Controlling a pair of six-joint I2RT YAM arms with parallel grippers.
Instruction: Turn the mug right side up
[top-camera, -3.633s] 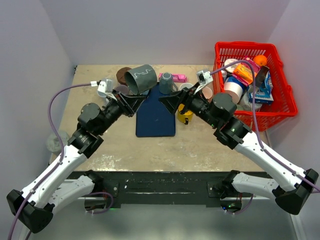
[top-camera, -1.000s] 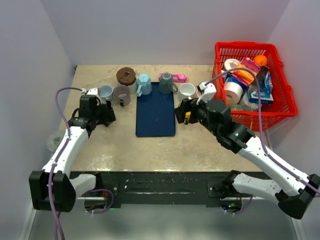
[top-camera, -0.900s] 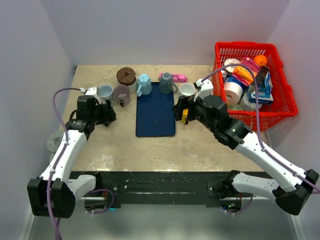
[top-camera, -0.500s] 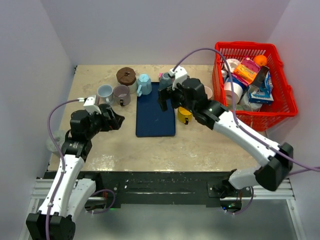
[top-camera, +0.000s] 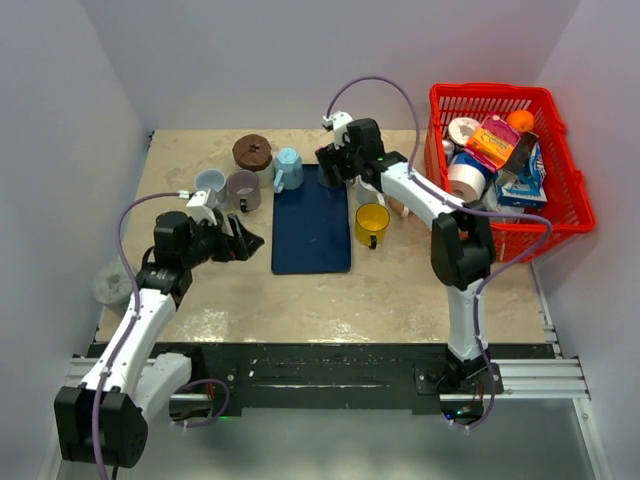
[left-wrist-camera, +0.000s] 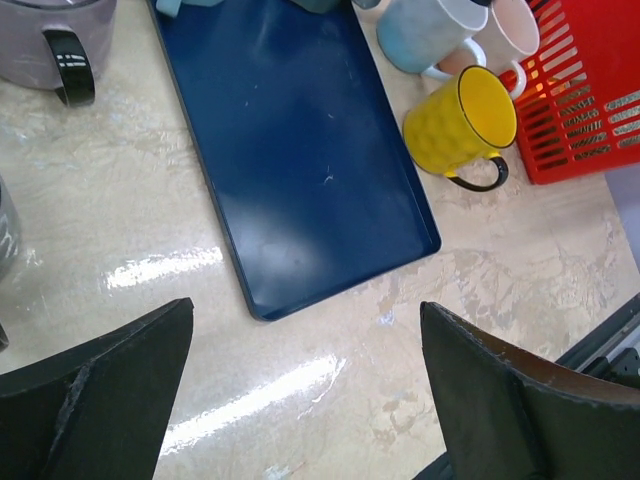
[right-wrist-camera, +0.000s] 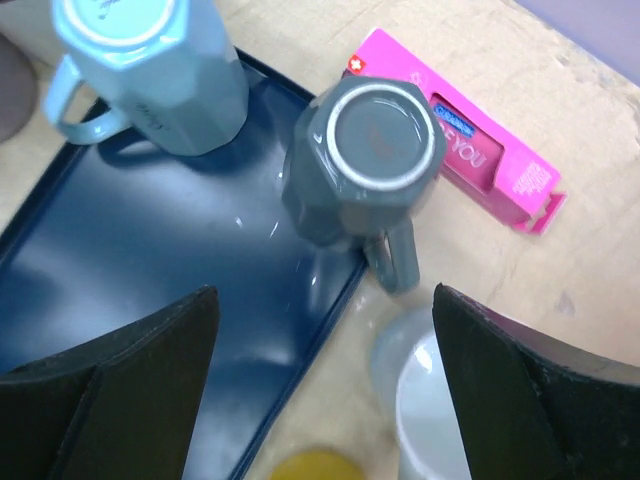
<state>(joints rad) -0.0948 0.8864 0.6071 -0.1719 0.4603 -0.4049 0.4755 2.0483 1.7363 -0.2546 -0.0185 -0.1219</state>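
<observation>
Grey mug stands base-up on the far right corner of the tray, axis vertical, handle toward 5 o'clock; right claw wide, empty, mug at its 12 o'clock; left claw wide, empty, well apart; right arm nearer.

Glossy grey mug, perhaps ceramic; smooth, sheeny blue tray.

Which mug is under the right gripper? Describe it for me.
Find the blue tray in the middle of the table. At its far right corner, beside a pink packet, stands the mug, bottom up. It is dark grey; its neighbour is a pale blue mug.
</observation>
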